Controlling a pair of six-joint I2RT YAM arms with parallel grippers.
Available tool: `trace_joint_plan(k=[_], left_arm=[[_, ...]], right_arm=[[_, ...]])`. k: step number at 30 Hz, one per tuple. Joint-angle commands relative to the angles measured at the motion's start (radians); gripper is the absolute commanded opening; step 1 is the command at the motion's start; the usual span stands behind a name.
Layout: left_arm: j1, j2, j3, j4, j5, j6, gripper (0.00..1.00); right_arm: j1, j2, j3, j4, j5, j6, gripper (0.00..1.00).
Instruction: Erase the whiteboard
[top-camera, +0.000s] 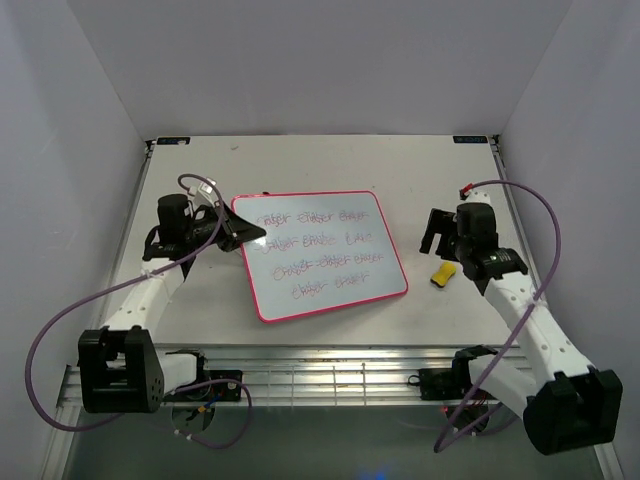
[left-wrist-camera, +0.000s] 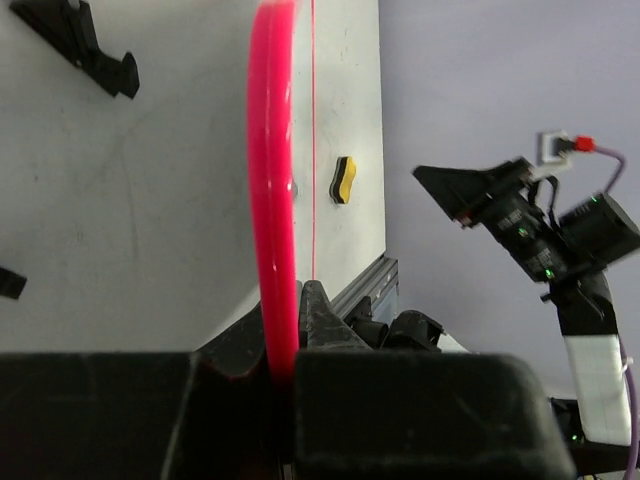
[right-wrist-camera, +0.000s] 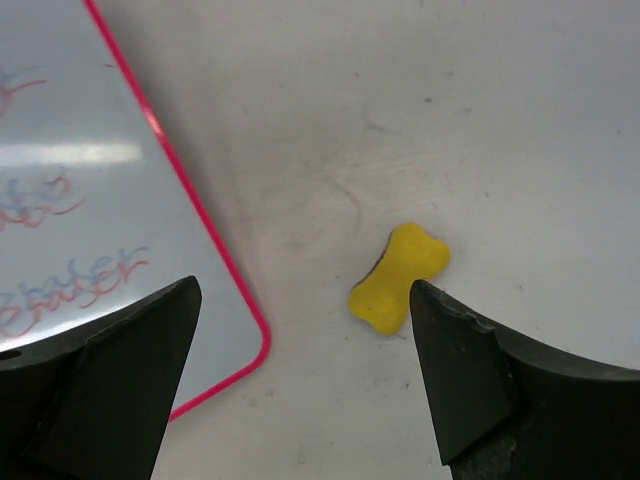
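The whiteboard (top-camera: 325, 255) sits mid-table with its long axis running left to right. It is skewed a little, so the right end angles toward the far side and the near-left corner comes closest to the arms' bases. Four rows of red writing run along that long axis. Over on the right, just off the board's right short edge but not touching it, lies a small yellow eraser (top-camera: 443, 274) on the bare table (top-camera: 330, 165). A bit farther back, the right gripper (top-camera: 434, 234) hangs above the table with its jaws spread wide and nothing between them; the wrist view shows the eraser below. Across on the far left, the left gripper (left-wrist-camera: 283, 335) is clamped on the board's pink frame at the left short edge. That edge is lifted.
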Motion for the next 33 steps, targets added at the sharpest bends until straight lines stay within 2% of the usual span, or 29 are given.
trace_joint_plan(k=[1,6,8,9,14,18,22,33], left_arm=[[-0.016,-0.091,-0.025,-0.084,-0.046,0.081,0.0],[-0.077,-0.088,-0.039,-0.084,-0.055,0.075,0.0],[-0.092,-0.063,-0.046,-0.084,-0.055,0.078,0.0],[-0.104,-0.052,-0.05,-0.084,-0.055,0.079,0.0],[-0.108,0.032,-0.063,-0.088,-0.012,0.079,0.0],[-0.108,0.067,-0.06,-0.107,-0.016,0.078,0.0],[-0.108,0.069,-0.057,-0.133,-0.055,0.09,0.0],[-0.108,0.073,-0.054,-0.148,-0.053,0.125,0.0]], right_arm=[[-0.051,0.113,0.024,-0.055,0.057,-0.015,0.91],[-0.091,0.256,-0.024,-0.035,0.045,0.05,1.0],[-0.091,0.288,-0.045,-0.021,0.059,0.095,0.99],[-0.091,0.306,-0.058,-0.003,0.044,0.116,0.94],[-0.093,0.313,-0.119,0.077,0.082,0.192,0.84],[-0.093,0.322,-0.124,0.094,0.135,0.233,0.8],[-0.091,0.347,-0.102,0.102,0.135,0.238,0.76],[-0.091,0.423,-0.096,0.148,0.158,0.247,0.66]])
